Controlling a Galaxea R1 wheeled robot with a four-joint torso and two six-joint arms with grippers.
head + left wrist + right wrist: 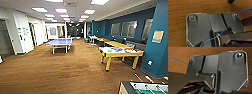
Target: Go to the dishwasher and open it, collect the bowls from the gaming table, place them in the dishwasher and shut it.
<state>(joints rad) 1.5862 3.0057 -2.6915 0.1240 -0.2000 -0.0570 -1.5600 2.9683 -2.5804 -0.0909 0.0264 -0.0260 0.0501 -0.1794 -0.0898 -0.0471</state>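
The gaming table (121,52), white-topped on yellow legs, stands at the right of the hall against the blue wall. On its near end lie a small light green bowl (110,50) and an orange-red bowl (117,51), both blurred, among other coloured things. The dishwasher is out of view. In both wrist views the arms hang over a brown wood-grain floor, with the robot's dark plate (233,72) in front. Nothing shows held there.
A blue ping-pong table (60,43) stands mid-hall to the left. A green-field foosball table (146,88) is at the near right corner. More yellow tables (115,44) line the right wall. A wide brown floor (70,70) lies ahead, and white walls with doors run along the left.
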